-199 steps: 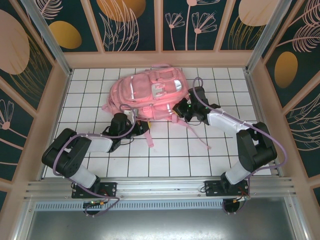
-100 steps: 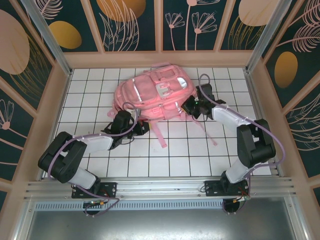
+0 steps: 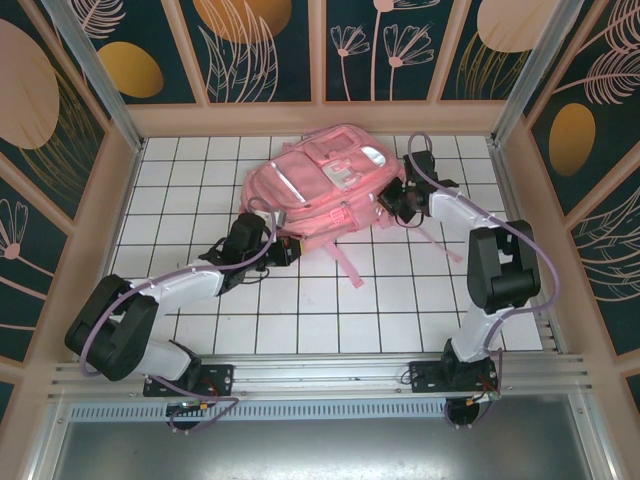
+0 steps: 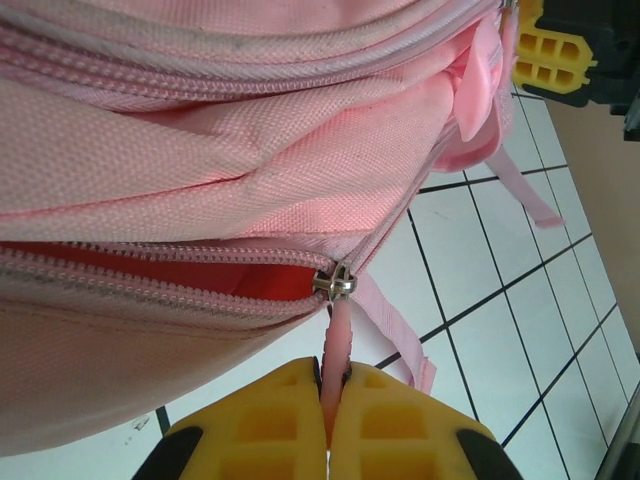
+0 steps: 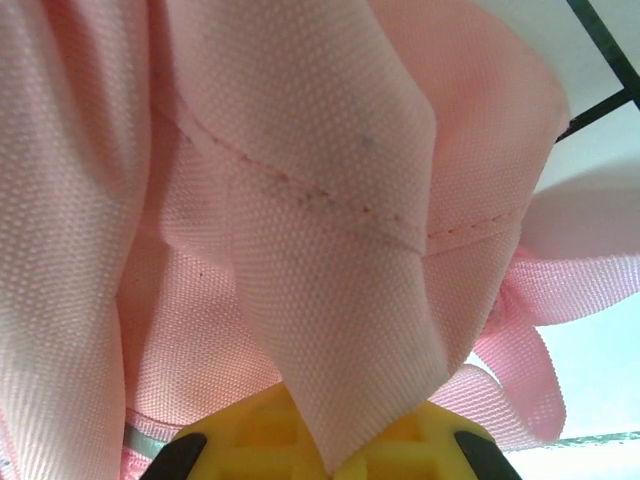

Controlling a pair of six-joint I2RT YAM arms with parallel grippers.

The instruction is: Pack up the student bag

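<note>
My left pincer [image 4: 328, 395], clamped on the zipper pull [image 4: 336, 335], faces the student bag [image 3: 320, 185] crosswise to its zip, while my right pincer [image 5: 325, 445] pinches its fabric opposite.

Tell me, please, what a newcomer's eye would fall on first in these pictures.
First, the big pink student bag lying at the far middle of the white tiled table, with both arms reaching to it. In the left wrist view, the left gripper is shut on the pink zipper pull at a partly open zip; the right gripper pinches a fold of the bag's fabric.
</note>
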